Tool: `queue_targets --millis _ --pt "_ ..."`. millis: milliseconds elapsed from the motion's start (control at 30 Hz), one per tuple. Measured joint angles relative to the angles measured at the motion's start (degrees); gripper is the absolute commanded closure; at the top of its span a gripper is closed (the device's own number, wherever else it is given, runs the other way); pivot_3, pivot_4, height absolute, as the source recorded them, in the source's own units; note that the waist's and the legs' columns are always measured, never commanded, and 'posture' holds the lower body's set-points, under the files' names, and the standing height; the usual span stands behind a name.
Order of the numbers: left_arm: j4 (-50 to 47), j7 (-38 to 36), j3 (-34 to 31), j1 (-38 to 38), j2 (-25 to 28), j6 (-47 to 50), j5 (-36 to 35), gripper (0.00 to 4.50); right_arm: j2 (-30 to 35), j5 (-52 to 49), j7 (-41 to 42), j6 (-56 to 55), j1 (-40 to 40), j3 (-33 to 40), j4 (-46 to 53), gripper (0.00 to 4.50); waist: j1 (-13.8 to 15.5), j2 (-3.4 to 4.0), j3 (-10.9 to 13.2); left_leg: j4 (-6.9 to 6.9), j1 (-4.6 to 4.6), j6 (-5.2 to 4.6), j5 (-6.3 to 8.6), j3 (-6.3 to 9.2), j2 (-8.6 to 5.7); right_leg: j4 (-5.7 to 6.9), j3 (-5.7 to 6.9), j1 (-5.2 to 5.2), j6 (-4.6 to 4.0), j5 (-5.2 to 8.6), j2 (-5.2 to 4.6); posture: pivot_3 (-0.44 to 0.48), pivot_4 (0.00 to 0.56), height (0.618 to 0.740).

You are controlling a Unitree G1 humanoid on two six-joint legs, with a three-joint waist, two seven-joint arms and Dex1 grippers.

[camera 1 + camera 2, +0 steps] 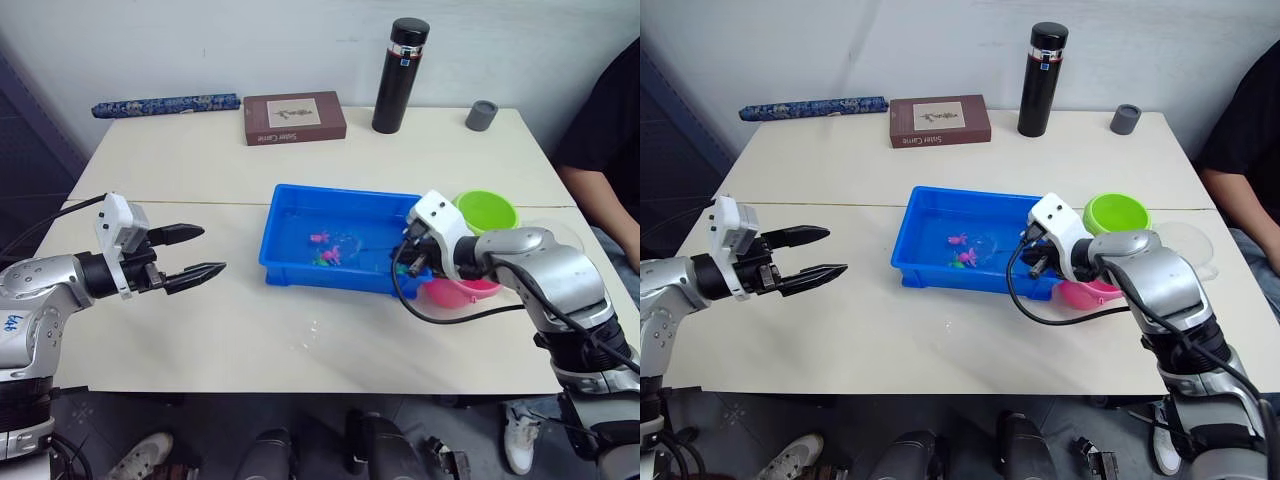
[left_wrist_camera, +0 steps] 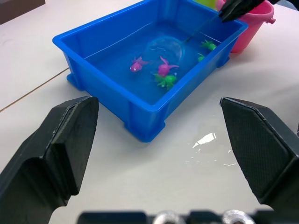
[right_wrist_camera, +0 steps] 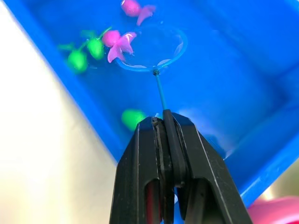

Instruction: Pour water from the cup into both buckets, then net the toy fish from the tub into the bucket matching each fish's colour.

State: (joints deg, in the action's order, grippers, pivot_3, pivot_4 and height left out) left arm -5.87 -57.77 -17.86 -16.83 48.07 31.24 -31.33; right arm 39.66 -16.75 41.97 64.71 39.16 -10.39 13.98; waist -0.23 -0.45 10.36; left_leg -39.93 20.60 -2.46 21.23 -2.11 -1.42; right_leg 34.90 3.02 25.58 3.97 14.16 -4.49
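Now, right gripper (image 3: 164, 122): pinched on net (image 3: 152, 48) handle
Pink fish (image 3: 117, 43): touching hoop's rim, straight ahead
Left gripper (image 1: 190, 253): spread, farther off

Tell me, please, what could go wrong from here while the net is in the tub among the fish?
1. The right gripper pinches only the thin handle of the net, so the hoop might twist or slip when lifting.
2. A pink fish sits at the hoop's rim with green fish close by, so a scoop could catch the wrong colour.
3. The pink bucket stands tight against the tub, beside the right arm; a swing might knock it.
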Motion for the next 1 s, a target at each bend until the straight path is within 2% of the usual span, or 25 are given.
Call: queue_targets --millis 467,733,1000 --pt "0.2 -0.56 0.0 -0.33 0.0 -0.03 0.03 0.02 1.48 -2.52 -0.02 1.84 -0.97 -0.01 1.5 4.5 -0.01 0.0 0.0 0.05 0.0 0.01 0.0 0.0 0.01 -0.05 0.0 0.01 0.0 0.0 0.0 0.0 0.15 0.74" --pt "0.3 -0.59 0.01 -0.45 0.0 -0.03 0.04 0.02 -1.87 -6.88 -1.18 6.52 -0.7 4.16 1.83 4.5 0.0 0.01 0.0 0.06 0.0 0.01 0.0 0.0 0.01 -0.06 0.0 0.01 0.0 0.0 0.0 0.0 0.15 0.74" --pt "0.35 -0.62 0.44 -0.94 0.0 -0.05 0.04 0.02 -3.34 -7.45 -3.66 6.61 -0.05 6.44 1.16 4.5 -0.02 0.01 0.0 0.07 0.0 0.01 0.0 0.0 0.01 -0.06 0.0 0.01 -0.01 0.0 0.0 0.0 0.15 0.74"
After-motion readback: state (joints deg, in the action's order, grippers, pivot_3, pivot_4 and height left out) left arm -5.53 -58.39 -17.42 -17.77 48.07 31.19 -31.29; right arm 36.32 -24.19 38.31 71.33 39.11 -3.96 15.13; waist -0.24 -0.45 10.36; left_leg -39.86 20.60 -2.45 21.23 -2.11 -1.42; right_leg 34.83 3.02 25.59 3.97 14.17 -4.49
